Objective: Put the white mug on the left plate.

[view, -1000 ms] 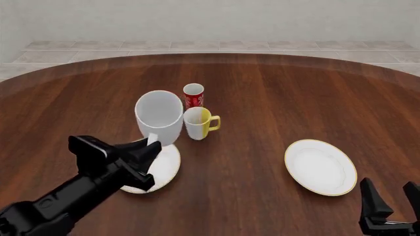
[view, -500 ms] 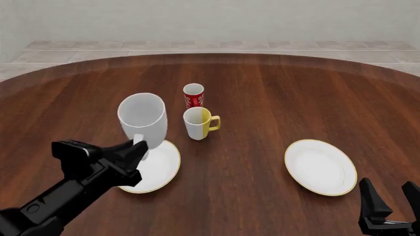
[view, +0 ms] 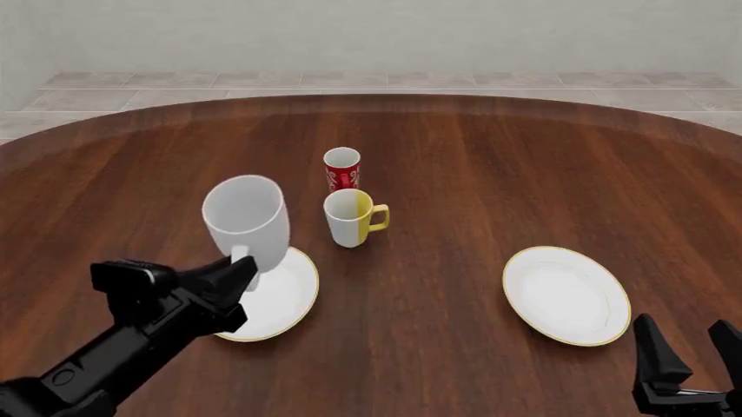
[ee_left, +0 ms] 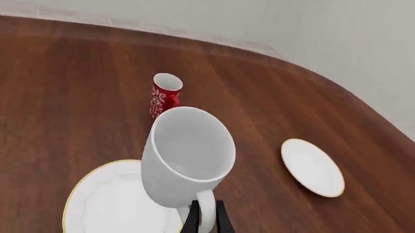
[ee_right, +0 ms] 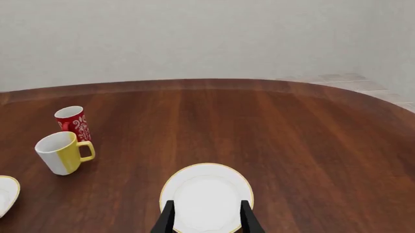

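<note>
Step in hand: the carry looked all but finished; the large glossy all-white mug (view: 246, 220) hung in the left gripper (view: 231, 280), apparently just over the far edge of the round white gold-rimmed left plate (view: 284, 300).
Mug's place: left of the small white mug with yellow inside and handle (view: 350, 218), nearer than the small red-and-white cup (view: 341, 168), tilted a little, mouth up.
Touching or not: I could not tell whether its base had met the plate.
Next move: by my reckoning, bring it nearer over the plate's middle, level it, lower, then let go.
Left claw: closed tight on the white loop handle (ee_left: 203, 213), fingers nearly together.
Right claw: the right gripper (view: 684, 363) sat at the near right with jaws spread wide, holding nothing, near the matching right plate (view: 565, 295).
</note>
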Robot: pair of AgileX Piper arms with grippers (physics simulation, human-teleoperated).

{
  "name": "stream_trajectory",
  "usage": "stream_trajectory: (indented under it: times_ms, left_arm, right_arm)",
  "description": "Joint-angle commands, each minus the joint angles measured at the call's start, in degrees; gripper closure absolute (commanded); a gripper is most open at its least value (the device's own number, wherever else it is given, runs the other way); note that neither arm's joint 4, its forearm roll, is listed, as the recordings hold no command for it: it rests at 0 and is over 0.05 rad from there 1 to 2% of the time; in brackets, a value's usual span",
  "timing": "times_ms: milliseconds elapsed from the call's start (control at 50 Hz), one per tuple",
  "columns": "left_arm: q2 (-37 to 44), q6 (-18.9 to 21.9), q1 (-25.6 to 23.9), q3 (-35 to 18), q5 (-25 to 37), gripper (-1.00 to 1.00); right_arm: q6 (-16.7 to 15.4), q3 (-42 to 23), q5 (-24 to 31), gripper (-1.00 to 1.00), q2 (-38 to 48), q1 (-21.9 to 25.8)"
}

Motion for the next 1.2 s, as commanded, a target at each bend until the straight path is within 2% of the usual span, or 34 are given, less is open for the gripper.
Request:
stream_trajectory:
  times_ms: [20,500,1200]
  left_arm:
    - [1.32,-0.41,0.95,1.05,-2.23,1.0]
    - [3.61,-0.56,3.12,2.59,-4.96,1.0]
    - [12.98,-0.48,4.14,3.71,-12.74,1.0]
  right_arm:
    - [0.05,0.0,-0.28,-1.0,0.4,0.12]
    - [0.11,0.0,-0.23,-1.0,0.36,0.2]
    - [0.26,0.04,-0.46,-1.0,0.95,0.5]
